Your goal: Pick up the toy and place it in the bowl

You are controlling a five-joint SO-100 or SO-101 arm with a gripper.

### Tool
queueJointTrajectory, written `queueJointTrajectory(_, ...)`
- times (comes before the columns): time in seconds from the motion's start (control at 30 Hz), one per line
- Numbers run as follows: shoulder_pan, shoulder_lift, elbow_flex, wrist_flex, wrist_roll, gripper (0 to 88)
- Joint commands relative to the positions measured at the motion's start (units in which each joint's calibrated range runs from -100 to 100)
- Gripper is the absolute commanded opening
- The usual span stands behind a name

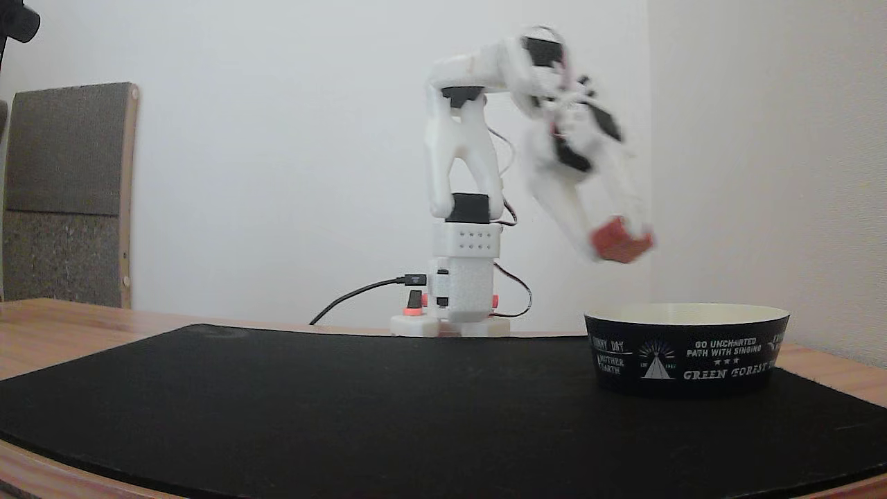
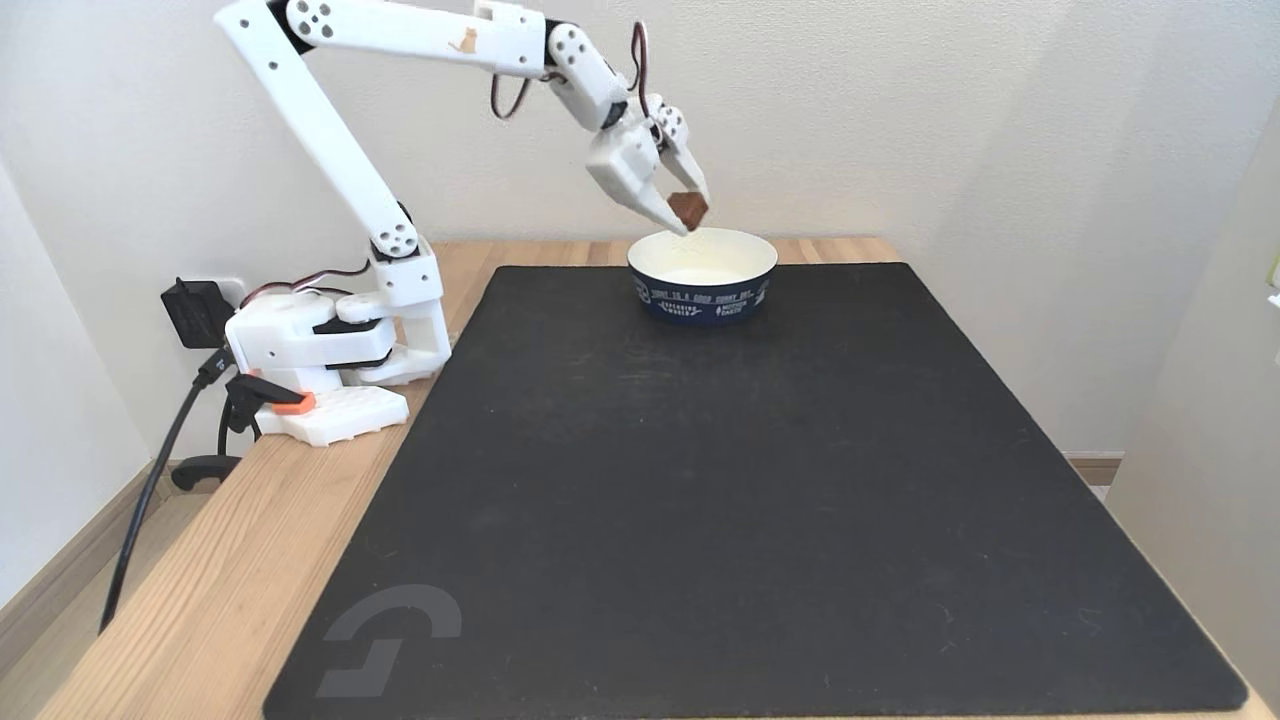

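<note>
on my screen the white arm's base (image 2: 330, 350) sits at the left edge of the wooden worktop (image 2: 250, 560), well to the left of and below the gripper (image 2: 690, 215). the gripper is pinching the toy (image 2: 688, 208) at its fingertips, in the air. in a fixed view the toy (image 1: 619, 239) is blurred. the bowl (image 2: 703, 290) stands directly under the gripper on the black mat (image 2: 720, 480), the toy just above its rim, not touching it.

You have a black mat (image 2: 760, 480) spread on the wooden table (image 2: 240, 560) well below the claw, and a corkboard panel (image 1: 66, 194) leaning far off.
</note>
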Motion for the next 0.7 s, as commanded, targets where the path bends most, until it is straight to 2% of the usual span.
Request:
queueJointTrajectory(0.0, -1.6, 0.4, 9.2, -18.3, -0.2, 2.6)
queueJointTrajectory(0.13, -1.6, 1.7, 12.4, -22.3, -0.2, 5.7)
queueJointTrajectory(0.23, -1.5, 2.2, 12.9, -22.8, -2.9, 19.6)
queueJointTrajectory(0.27, -1.5, 2.2, 12.9, -22.8, -3.9, 28.0)
queueJointTrajectory(0.33, -1.3, 1.5, 12.9, -22.5, -3.8, 30.6)
queueJointTrajectory(0.53, 2.7, -5.6, 13.8, -21.3, -3.9, 21.0)
queueJointTrajectory(0.57, 5.2, -10.7, 15.2, -18.5, -4.0, 11.2)
queueJointTrajectory(0.6, 6.5, -13.2, 16.0, -17.3, -4.1, 5.5)
queueJointTrajectory(0.63, 8.2, -16.2, 17.2, -15.8, -4.1, 0.9)
queueJointTrajectory(0.67, 10.4, -19.6, 18.7, -14.0, -4.6, 1.8)
